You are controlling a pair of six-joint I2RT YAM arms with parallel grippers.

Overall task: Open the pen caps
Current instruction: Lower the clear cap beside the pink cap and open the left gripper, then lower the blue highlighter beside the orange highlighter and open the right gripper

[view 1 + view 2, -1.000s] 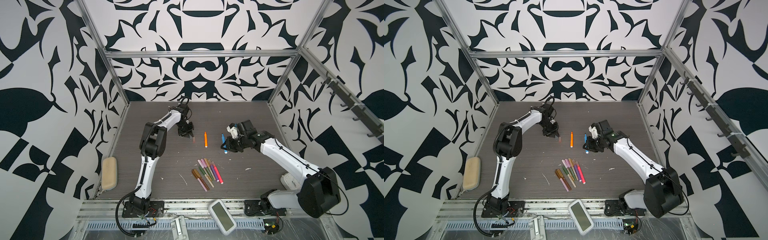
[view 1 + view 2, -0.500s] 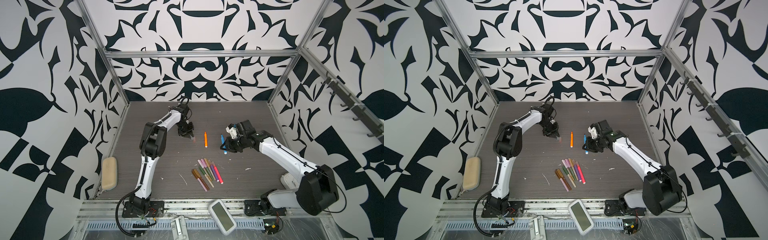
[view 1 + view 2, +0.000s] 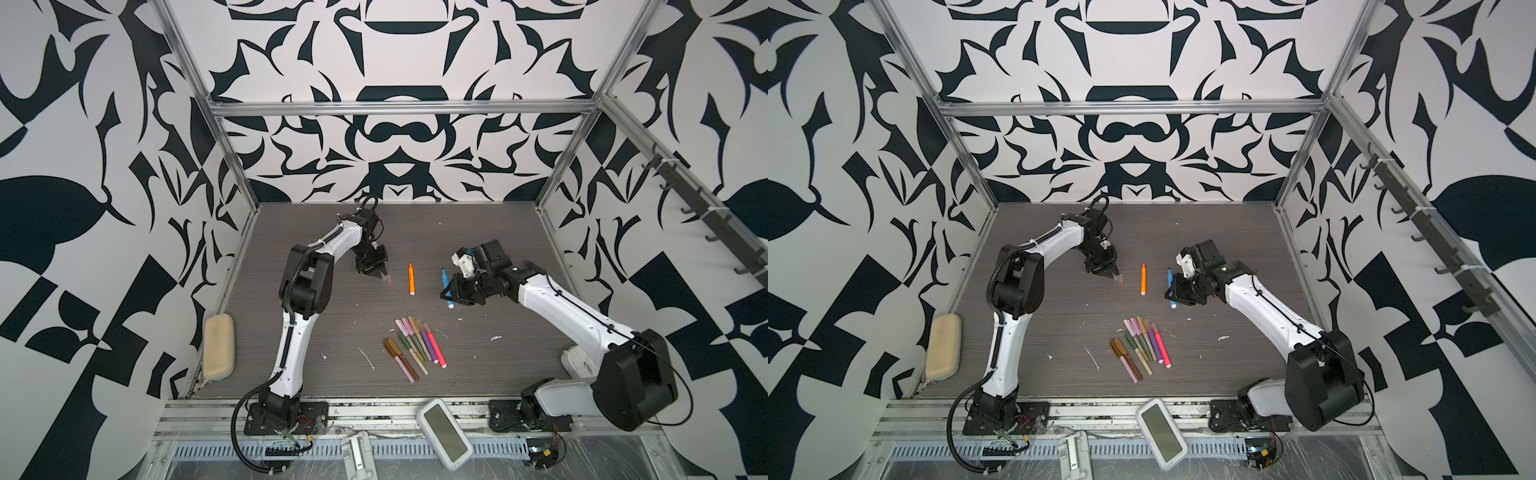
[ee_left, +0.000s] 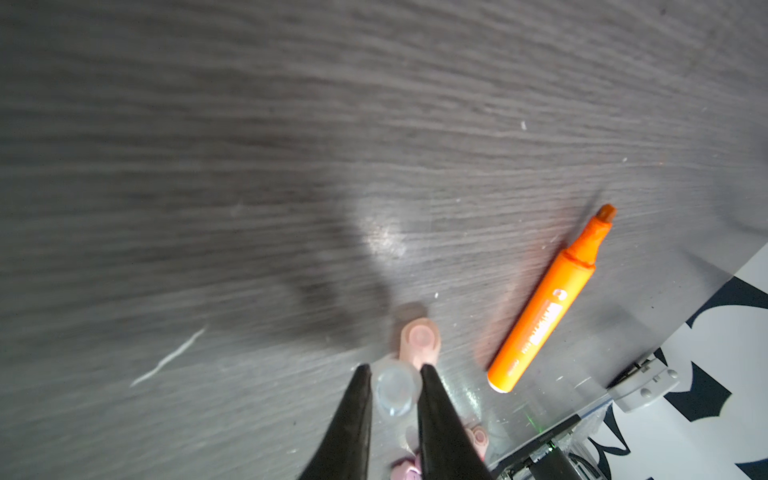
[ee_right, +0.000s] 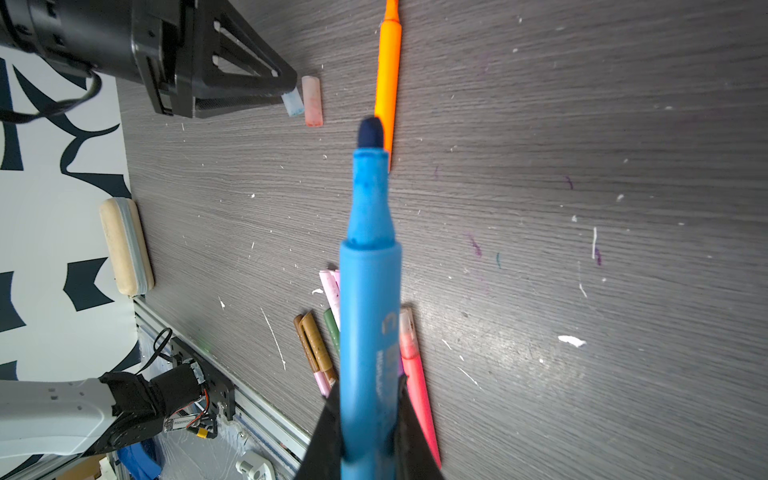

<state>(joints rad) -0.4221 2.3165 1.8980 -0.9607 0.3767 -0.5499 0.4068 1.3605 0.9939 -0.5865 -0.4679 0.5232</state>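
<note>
My left gripper [image 4: 392, 374] is partly open around a translucent, blue-tinged pen cap [image 4: 393, 389], down close to the table and also seen from the right wrist [image 5: 292, 103]. A pale pink cap [image 4: 419, 340] lies on the table right beside it, as both top views show [image 3: 389, 281] [image 3: 1121, 280]. An uncapped orange pen [image 3: 411, 279] lies between the arms. My right gripper [image 5: 368, 419] is shut on an uncapped blue pen [image 5: 368, 291] with its dark tip bare, tilted above the table [image 3: 445, 286]. Several capped pens [image 3: 415, 347] lie side by side nearer the front.
A beige pouch [image 3: 218, 346] lies along the left edge of the table. A white handheld device [image 3: 444, 432] rests on the front rail. Small white scraps and ink marks dot the dark wood-grain table [image 3: 498, 249].
The right arm has shifted very slightly to the left with the blue pen in it. The left gripper and its cap have stayed where they were.
</note>
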